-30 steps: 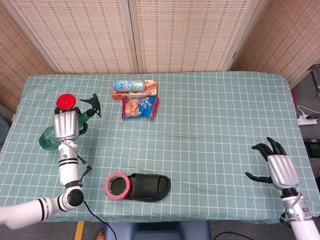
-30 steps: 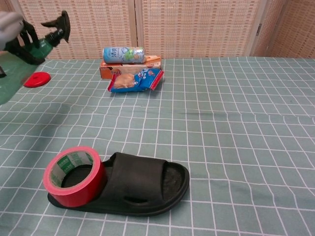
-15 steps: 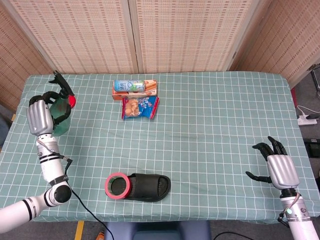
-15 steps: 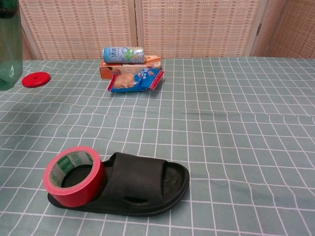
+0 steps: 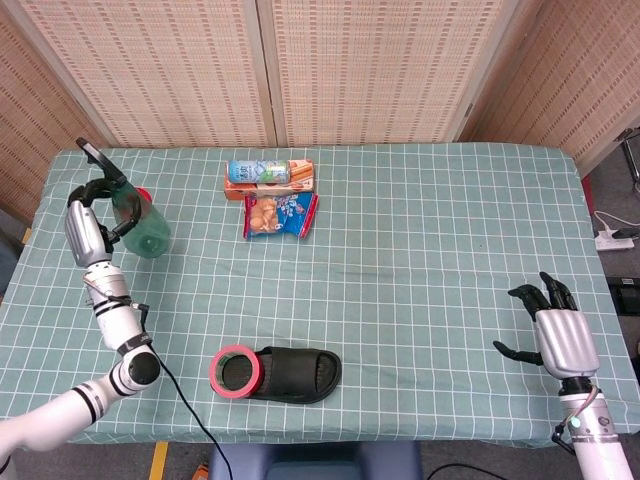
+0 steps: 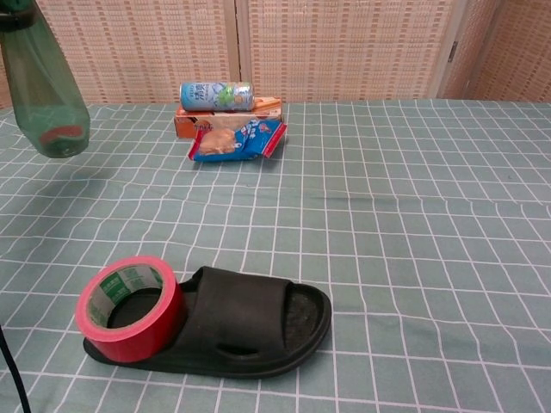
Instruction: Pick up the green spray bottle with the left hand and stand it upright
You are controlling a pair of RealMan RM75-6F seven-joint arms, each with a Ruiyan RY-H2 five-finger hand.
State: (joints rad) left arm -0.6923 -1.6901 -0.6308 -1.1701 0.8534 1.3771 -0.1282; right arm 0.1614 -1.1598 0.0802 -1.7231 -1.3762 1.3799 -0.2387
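Left hand (image 5: 88, 228) grips green spray bottle (image 5: 138, 222) aloft, base tilted down for standing | right hand (image 5: 556, 335) idle, fingers spread | desk (image 5: 420, 250) below

Translucent green spray bottle (image 6: 47, 99); worktop (image 5: 420, 260) cloth pale green with white grid; red tape roll (image 6: 129, 308); black slipper (image 6: 250, 323); blue snack bag (image 5: 280, 214).

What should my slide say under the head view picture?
Left hand holds green spray bottle tilted above the table.
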